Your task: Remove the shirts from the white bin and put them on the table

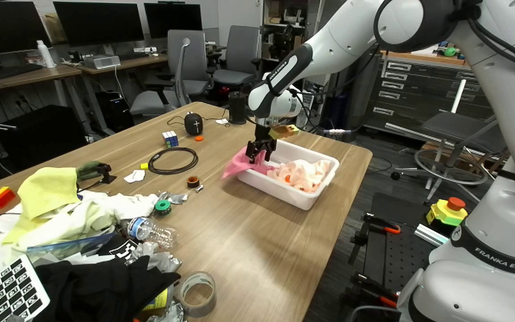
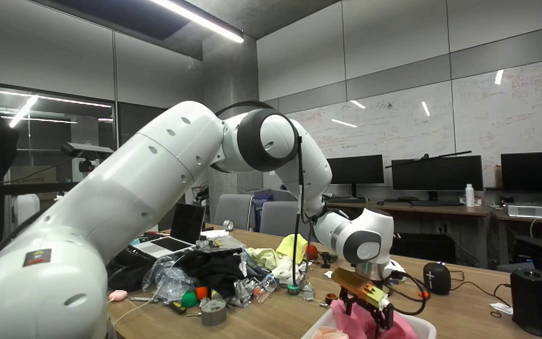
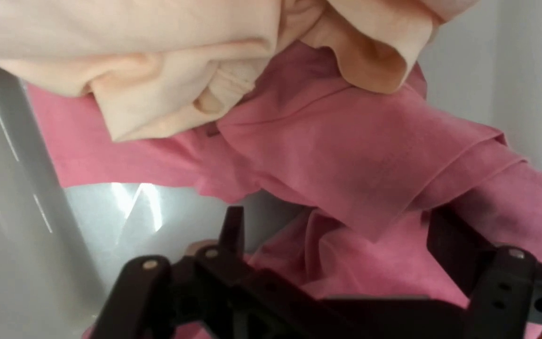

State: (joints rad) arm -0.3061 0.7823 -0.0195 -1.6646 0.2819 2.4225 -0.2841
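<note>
You're setting up the grasp, it seems, tool [image 3: 337, 230] spread with the pink shirt [image 3: 355, 150] right beneath, partly out of the white bin [image 1: 280, 191], peach shirt [image 1: 309, 172] just beside, so squeeze next, then lift clear and onto the tabletop [image 1: 239, 250]!

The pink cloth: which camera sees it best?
The wrist view: the pink cloth shows large there, folds clear, though peach cloth and the hand cover parts. Both exterior views show it smaller, partly behind the hand.
</note>
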